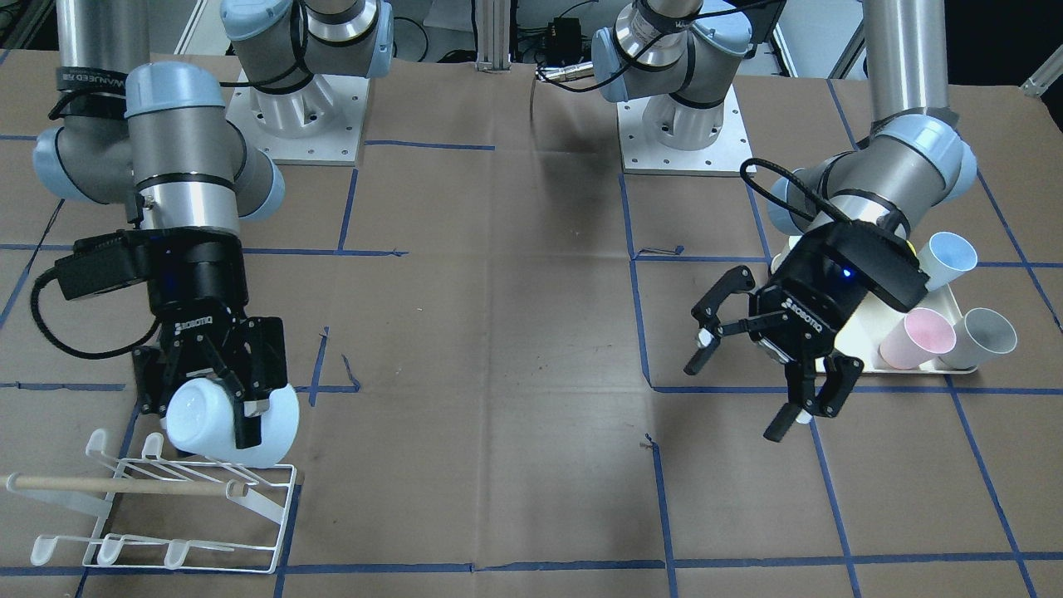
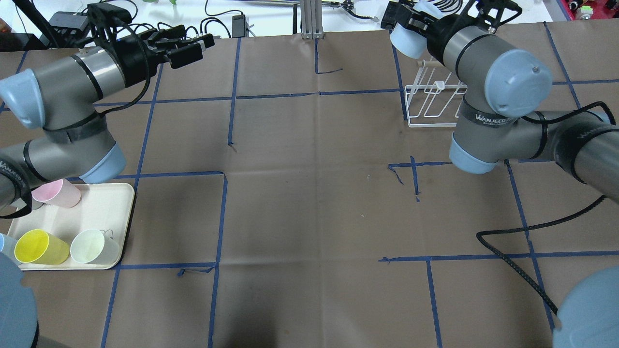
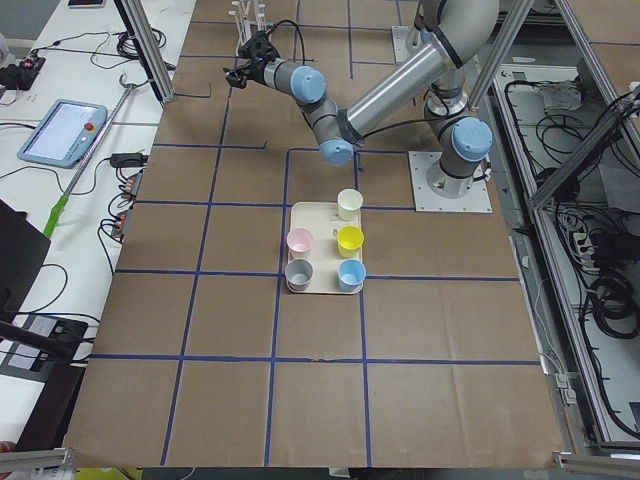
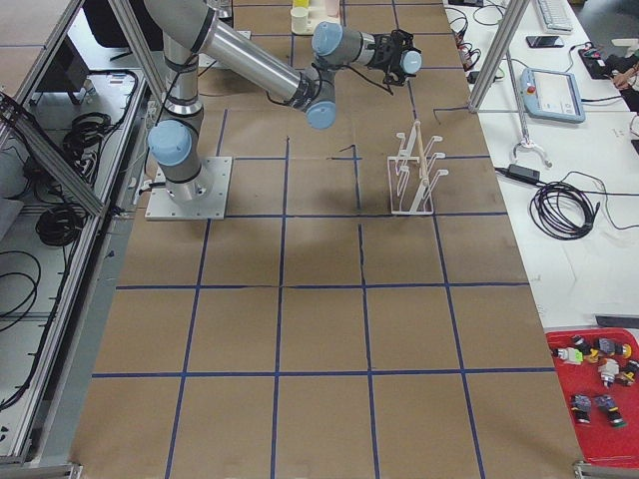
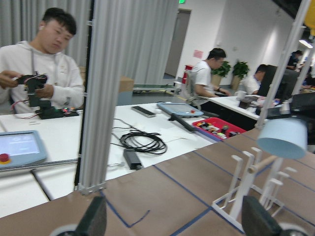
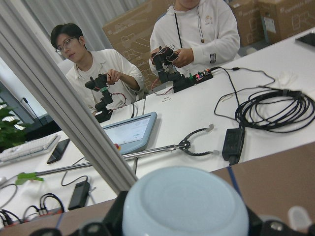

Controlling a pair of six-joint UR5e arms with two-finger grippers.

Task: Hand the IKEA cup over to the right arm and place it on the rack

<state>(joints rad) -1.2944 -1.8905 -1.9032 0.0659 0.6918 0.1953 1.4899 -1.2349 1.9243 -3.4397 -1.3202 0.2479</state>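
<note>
Gripping 1 cup (image 1: pixel 278 428) above 1 rack (image 1: pixel 116 485), R fingers (image 1: pixel 247 423) clamped; L fingers (image 1: pixel 785 415) apart; 5 tumblers (image 3: pixel 300 240) on tray (image 2: pixel 121 217).

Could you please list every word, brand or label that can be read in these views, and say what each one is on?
"ROBOTIQ": white letters on the right gripper, which holds the cup.
"ROBOTIQ": likewise on the left gripper.
"WANJEED": on the black strap round the right arm; what follows is unreadable.
Print on the cardboard boxes and the tablet screen: too blurred to read.
</note>
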